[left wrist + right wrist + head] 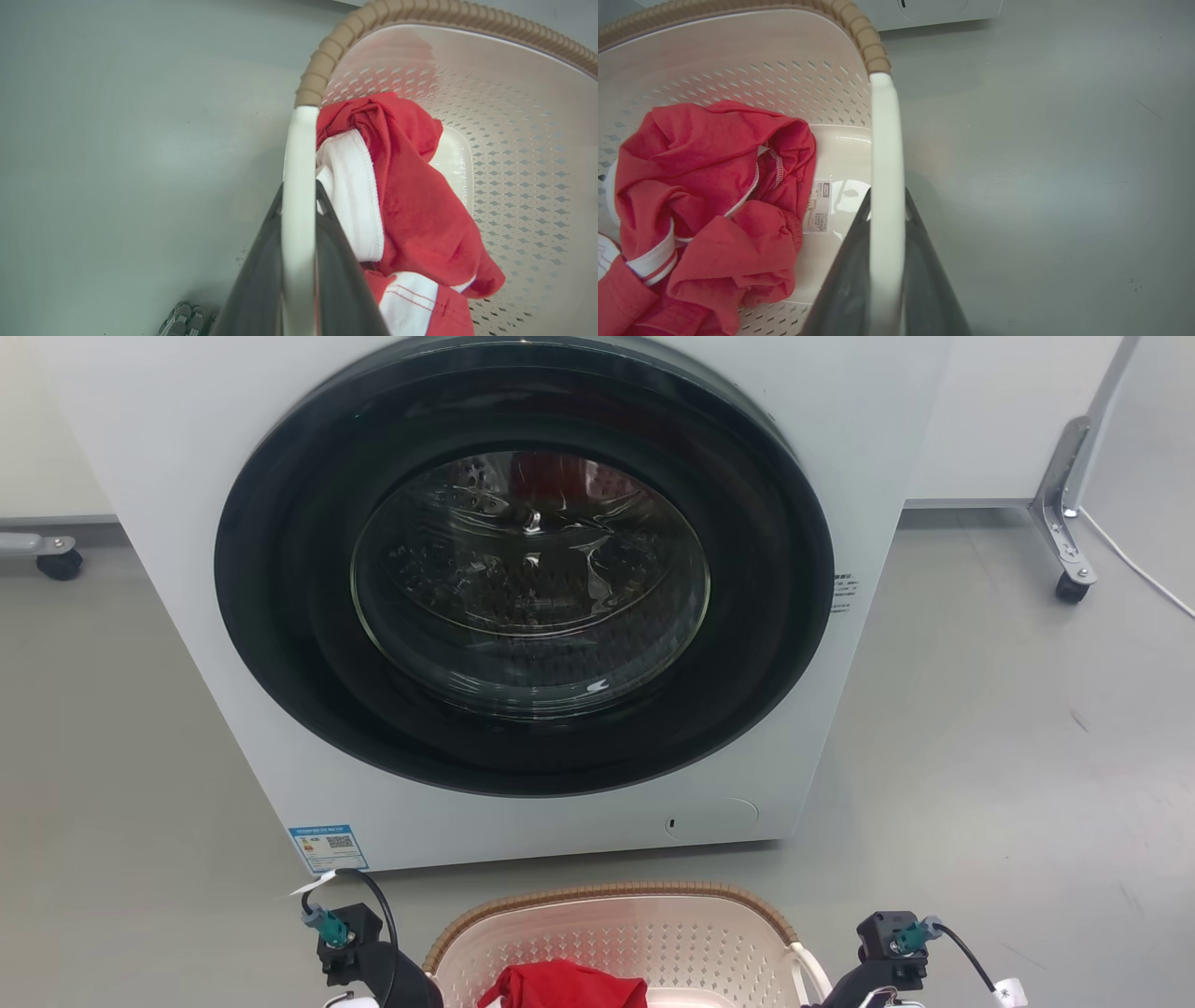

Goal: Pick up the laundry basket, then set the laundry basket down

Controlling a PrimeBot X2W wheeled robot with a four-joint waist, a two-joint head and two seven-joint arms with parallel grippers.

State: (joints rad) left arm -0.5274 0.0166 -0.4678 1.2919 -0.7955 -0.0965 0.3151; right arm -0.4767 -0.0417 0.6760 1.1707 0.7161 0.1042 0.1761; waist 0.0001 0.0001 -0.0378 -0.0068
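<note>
Cream-white perforated plastic laundry basket (607, 893) with brown woven-look rim, holding red-and-white garment (560, 985), just before white front-loading washing machine (887, 429); left gripper (299, 196) clamped on one white side handle (299, 140), right gripper (887, 205) on the other handle (885, 140), evidently for level carrying.

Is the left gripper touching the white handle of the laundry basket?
Touching. In the left wrist view, the left gripper has its dark fingers pressed on both sides of the white handle, no gap.

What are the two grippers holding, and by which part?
The basket: the left gripper clamps its left handle, the right gripper its right handle.
</note>
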